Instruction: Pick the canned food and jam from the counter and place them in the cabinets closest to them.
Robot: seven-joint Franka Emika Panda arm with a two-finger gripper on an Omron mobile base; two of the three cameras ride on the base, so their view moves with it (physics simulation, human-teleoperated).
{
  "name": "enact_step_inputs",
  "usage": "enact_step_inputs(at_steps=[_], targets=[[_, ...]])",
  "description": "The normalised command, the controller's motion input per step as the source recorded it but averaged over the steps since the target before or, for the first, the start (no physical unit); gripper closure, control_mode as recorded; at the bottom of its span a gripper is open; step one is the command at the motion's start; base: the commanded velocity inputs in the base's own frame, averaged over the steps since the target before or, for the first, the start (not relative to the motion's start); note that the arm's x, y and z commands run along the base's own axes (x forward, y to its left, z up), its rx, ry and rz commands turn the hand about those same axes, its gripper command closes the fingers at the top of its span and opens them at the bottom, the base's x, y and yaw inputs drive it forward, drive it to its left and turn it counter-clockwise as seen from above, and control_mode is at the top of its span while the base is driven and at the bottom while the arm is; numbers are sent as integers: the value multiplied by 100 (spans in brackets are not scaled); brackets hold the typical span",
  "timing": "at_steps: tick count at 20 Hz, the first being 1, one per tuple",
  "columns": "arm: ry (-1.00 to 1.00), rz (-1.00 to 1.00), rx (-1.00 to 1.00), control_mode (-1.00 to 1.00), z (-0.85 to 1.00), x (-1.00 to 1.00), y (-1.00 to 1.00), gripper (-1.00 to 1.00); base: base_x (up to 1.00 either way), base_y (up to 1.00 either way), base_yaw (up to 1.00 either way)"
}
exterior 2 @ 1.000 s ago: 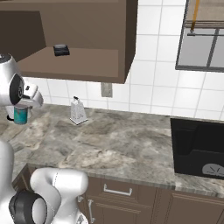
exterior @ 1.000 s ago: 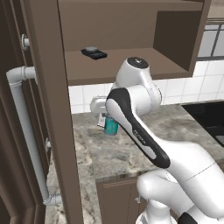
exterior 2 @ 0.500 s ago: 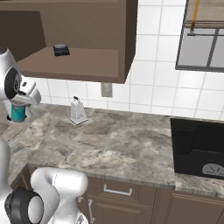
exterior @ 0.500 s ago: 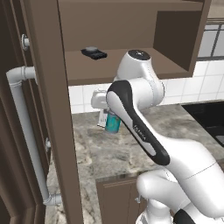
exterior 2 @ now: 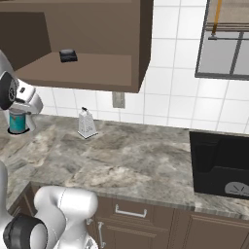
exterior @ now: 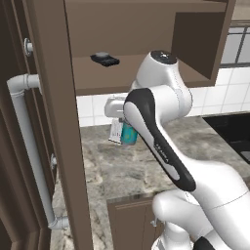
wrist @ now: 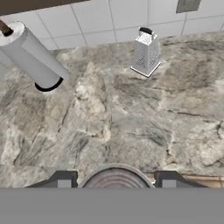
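Canned food (exterior: 129, 134) in claw (exterior: 122, 131), above counter (exterior: 117, 166)

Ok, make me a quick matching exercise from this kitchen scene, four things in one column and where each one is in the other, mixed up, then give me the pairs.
Things:
1. canned food
2. metal grater
3. small dark object
4. gripper

Places or states:
A. lying on the shelf of the open wall cabinet
B. standing on the counter by the tiled wall
C. closed around the can
D. lifted off the counter, below the cabinet shelf

Pairs: 1-D, 2-B, 3-A, 4-C
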Motion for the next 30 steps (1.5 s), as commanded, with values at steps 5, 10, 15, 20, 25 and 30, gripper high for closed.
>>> enact_step_inputs(at_steps=[5, 10, 15, 20, 25, 30], targets=[[-5, 0, -1, -100, 37, -27, -10, 100, 0, 0, 0], [-1, 0, -1, -100, 34, -17, -9, 100, 0, 0, 0], [0, -3, -1, -100, 36, -5, -8, 100, 0, 0, 0], [-1, -3, -1, -100, 28, -3, -9, 100, 0, 0, 0], [-6, 0, -3, -100, 21, -2, -21, 100, 0, 0, 0], [-6, 0, -2, -100, 13, 0, -27, 100, 0, 0, 0]])
